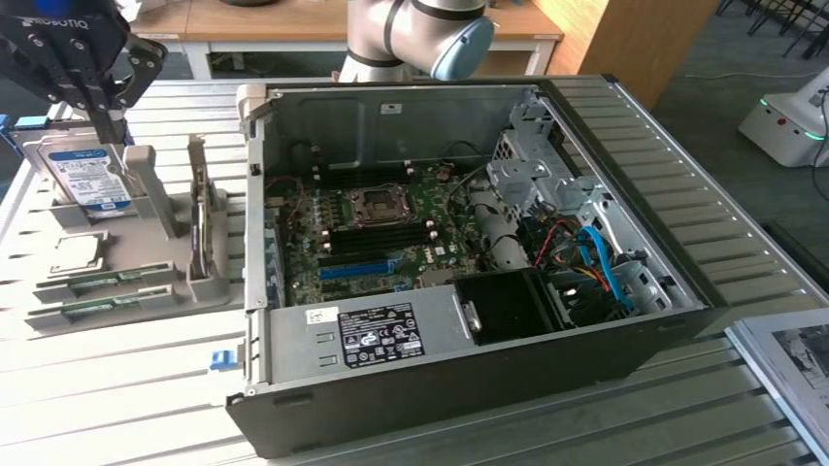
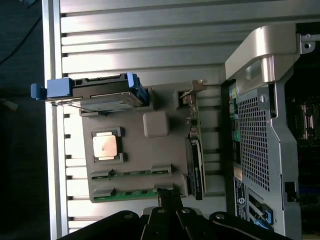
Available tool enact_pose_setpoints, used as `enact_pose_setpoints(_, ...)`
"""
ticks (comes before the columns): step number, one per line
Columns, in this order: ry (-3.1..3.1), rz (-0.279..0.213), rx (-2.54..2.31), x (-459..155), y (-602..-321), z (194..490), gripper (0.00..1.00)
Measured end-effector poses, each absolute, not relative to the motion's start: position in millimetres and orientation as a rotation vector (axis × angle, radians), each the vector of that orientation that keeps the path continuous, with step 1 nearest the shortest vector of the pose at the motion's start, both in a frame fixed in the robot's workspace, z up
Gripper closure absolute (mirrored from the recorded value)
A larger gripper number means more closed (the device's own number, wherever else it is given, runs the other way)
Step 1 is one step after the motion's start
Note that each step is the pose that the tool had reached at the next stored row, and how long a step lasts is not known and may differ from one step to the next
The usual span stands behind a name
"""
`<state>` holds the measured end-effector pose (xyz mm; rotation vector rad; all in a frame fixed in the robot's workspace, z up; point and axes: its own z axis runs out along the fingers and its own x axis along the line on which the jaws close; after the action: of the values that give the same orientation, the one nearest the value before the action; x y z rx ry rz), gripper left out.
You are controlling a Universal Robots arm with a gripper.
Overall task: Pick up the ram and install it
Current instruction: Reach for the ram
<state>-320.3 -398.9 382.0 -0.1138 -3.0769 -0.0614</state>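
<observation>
Two ram sticks (image 2: 131, 173) lie flat in side-by-side slots at one end of the grey holder (image 2: 137, 155). The ram (image 2: 131, 193) at the holder's outer edge is the one closest to the pincer (image 2: 168, 201).

Pincer state: clenched, fingers together, nothing between them.

In the exterior view the pincer (image 1: 115, 131) hangs above the hard drive (image 1: 84, 177) at the far end of the holder. The ram (image 1: 97, 306) therefore lies below it and toward the camera, past the processor chip (image 1: 78, 254).

Long axis of the ram: level, pointing toward the open computer case (image 1: 518, 388), which stands just beside the holder on the exterior view's right.

Legible writing: ROBOTIQ on the pincer body, seen upright. The hard drive carries a blue-and-white label, and a black plate (image 1: 376, 335) on the case carries white print. Neither can be read.
</observation>
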Motion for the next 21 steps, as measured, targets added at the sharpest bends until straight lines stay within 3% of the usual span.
enact_pose_setpoints(21, -3.077, -0.061, -0.107, -358, -399, 382, 0.9)
